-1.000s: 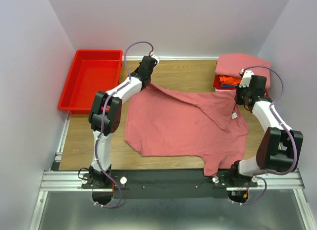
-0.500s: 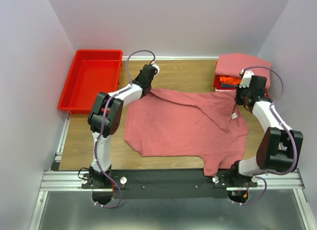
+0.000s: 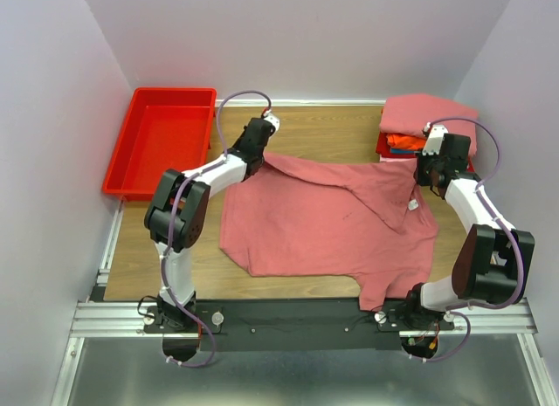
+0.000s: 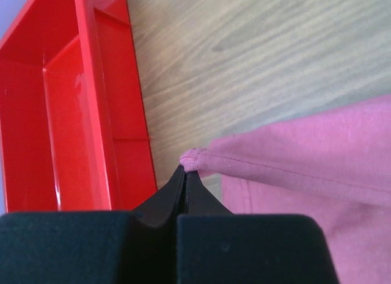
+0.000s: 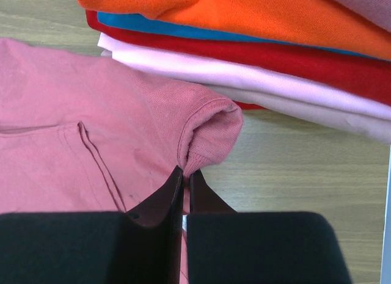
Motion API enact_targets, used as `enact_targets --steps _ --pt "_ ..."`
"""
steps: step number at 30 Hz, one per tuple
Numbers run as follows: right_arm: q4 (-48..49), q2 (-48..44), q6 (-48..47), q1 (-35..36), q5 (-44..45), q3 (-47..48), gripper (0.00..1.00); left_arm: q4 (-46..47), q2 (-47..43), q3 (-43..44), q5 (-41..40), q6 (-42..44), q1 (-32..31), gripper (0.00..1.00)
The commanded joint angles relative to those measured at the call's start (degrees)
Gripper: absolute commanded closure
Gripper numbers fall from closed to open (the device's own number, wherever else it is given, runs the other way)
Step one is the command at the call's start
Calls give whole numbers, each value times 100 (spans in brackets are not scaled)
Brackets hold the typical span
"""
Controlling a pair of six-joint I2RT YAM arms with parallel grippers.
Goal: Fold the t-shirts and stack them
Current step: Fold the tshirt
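A large salmon-pink t-shirt (image 3: 332,218) lies spread on the wooden table, its upper part folded over and a white neck tag (image 3: 411,205) showing. My left gripper (image 3: 262,158) is shut on the shirt's back left corner; in the left wrist view the gripper (image 4: 186,169) pinches a rolled hem of the pink cloth (image 4: 305,156). My right gripper (image 3: 423,180) is shut on the shirt's back right edge, and in the right wrist view the gripper (image 5: 186,172) pinches a bunched fold of it (image 5: 208,128). Folded t-shirts (image 3: 428,122) are stacked at the back right.
A red plastic bin (image 3: 162,140) stands at the back left, close to the left gripper, and shows in the left wrist view (image 4: 67,113). The stack (image 5: 275,40) of orange, red and pale pink layers lies just beyond the right gripper. Walls close in the table on three sides.
My left gripper has come down and a little toward the near left with the shirt corner, so the raised cloth now lies flatter. The left elbow swung left. The right arm has not moved.
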Motion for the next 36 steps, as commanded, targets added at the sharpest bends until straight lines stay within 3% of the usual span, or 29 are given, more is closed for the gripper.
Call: enact_targets --steps 1,27,28,29,32,36 --pt "-10 -21 41 -48 -107 -58 90 152 -328 -260 -255 -134 -105 100" --pt "-19 -21 41 -48 -142 -67 90 -190 -530 -1060 -546 -582 -404 100" --pt "-19 -21 41 -48 -142 -67 90 -295 -539 -1043 -441 -626 -404 98" --pt "-10 -12 41 -48 -142 -67 90 -488 -556 -1043 -300 -766 -413 83" --pt "-19 -3 24 -48 -133 -58 89 -1006 -740 -1017 -167 -1091 -413 64" --pt "-19 -3 -3 -48 -151 -67 89 -1290 -1372 -1025 -317 -1532 -404 54"
